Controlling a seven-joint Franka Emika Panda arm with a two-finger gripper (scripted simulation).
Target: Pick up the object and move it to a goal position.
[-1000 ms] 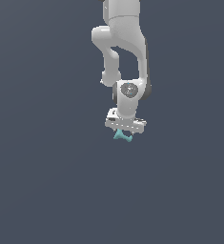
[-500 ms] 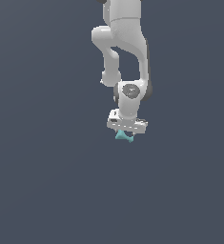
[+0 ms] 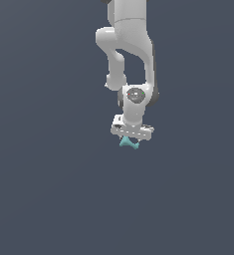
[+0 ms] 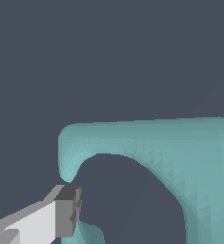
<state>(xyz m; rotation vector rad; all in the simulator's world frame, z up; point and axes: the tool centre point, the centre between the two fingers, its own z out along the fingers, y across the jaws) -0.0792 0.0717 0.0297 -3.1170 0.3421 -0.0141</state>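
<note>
Not much has changed over the last second: your gripper (image 3: 130, 137) stays low over the teal object (image 3: 129, 143), which hangs between the fingers and moves along with them. In the wrist view one finger pad (image 4: 68, 211) touches the piece (image 4: 180, 157), and it looks clamped. Looks like you're already carrying it.

A plain, flat, dark slate-grey backdrop (image 3: 44, 189) fills the whole scene, spreading evenly on every side of the claw and beneath it. Its light is soft and uniform, with no seam or edge visible anywhere.
</note>
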